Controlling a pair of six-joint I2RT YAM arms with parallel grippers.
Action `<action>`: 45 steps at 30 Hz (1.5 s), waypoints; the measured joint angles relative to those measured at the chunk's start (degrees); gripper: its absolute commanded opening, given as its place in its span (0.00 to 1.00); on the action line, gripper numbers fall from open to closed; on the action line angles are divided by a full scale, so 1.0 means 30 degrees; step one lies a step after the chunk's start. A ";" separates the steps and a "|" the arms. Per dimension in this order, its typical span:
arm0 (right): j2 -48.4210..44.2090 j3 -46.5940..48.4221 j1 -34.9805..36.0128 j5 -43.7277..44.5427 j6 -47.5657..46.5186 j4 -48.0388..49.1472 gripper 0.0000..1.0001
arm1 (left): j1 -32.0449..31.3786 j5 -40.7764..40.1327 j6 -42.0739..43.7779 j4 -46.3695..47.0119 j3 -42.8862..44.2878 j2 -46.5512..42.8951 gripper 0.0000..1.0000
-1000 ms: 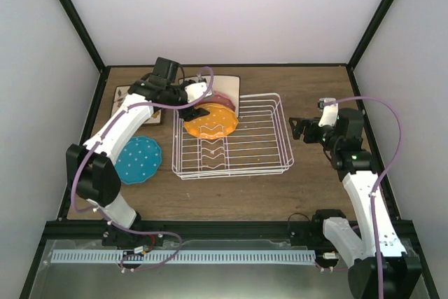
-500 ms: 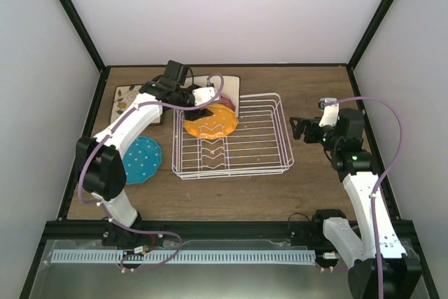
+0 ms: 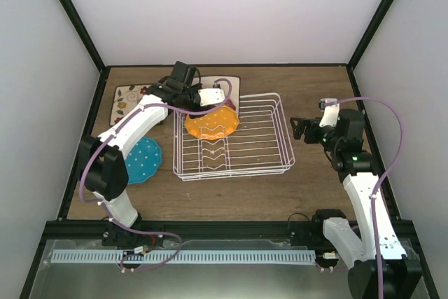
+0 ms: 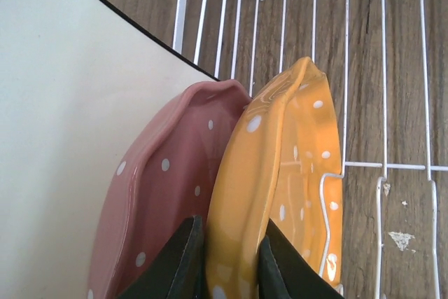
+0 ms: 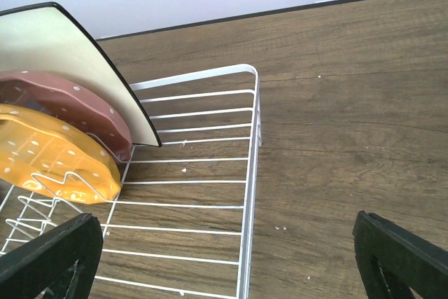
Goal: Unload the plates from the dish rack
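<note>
A brown wooden table [image 3: 231, 194] is seen, and the white wire dish rack [image 3: 238, 166] is placed near its middle. In the back left part of the rack three plates are stood on edge, one against another. The plain cream square plate [image 4: 70, 103] is found at the outside, then the pink dotted plate [image 4: 161, 194], then the orange dotted plate [image 4: 294, 152]. A floral square plate [image 3: 129, 96] is laid flat on the table at the back left, and a blue dotted plate [image 3: 142, 160] is laid nearer, left of the rack. The rim of the orange dotted plate is pinched by the left gripper [image 4: 229, 243], one finger being placed between the pink and the orange one. The right gripper [image 5: 224, 243] is held to the right of the rack, apart from it, with its jaws spread wide.
</note>
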 measured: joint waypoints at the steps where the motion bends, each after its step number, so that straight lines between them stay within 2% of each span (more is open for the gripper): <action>1: 0.0000 0.0000 0.0000 0.0000 0.0007 0.0000 1.00 | -0.0073 -0.0138 -0.0029 0.0051 0.0000 0.0000 0.04; 10: 0.0000 0.0000 0.0000 -0.0015 0.0160 0.0007 1.00 | -0.0678 -0.1319 -0.0699 -0.0270 0.0663 0.0022 0.04; 17: -0.0036 -0.0015 0.0000 -0.0029 0.0393 0.0015 1.00 | -0.0823 -0.1617 -0.1647 0.0044 0.3395 -0.0015 0.04; 23: -0.0102 -0.0197 0.0000 -0.0036 0.0452 0.0058 1.00 | -0.1290 -0.1566 -0.2215 0.0474 0.3694 -0.0867 0.04; 27: -0.0109 -0.0386 0.0000 -0.0066 0.0503 0.0160 1.00 | -0.1399 -0.1894 -0.3606 0.1049 0.3701 -0.1399 0.04; 32: -0.0080 -0.0481 0.0000 -0.0321 0.0503 0.0379 1.00 | -0.0780 -0.3060 -0.6462 0.3563 0.3905 -0.3337 0.04; 35: 0.0073 -0.0750 0.0000 -0.0459 0.0503 0.0474 1.00 | 0.0517 -0.3840 -0.8612 0.5625 0.3920 -0.5166 0.04; 38: 0.0408 -0.0794 0.0000 -0.0583 0.0495 0.0554 1.00 | 0.3060 -0.4575 -1.0987 0.7191 0.3993 -0.6921 0.04; 41: 0.0648 -0.0794 0.0000 -0.0714 0.0495 0.0743 1.00 | 0.6849 -0.5705 -1.3777 0.7810 0.4029 -0.8313 0.04; 45: 0.0984 -0.0794 0.0000 -0.0903 0.0474 0.1056 1.00 | 1.1613 -0.6251 -1.7209 0.6768 0.2907 -0.9617 0.04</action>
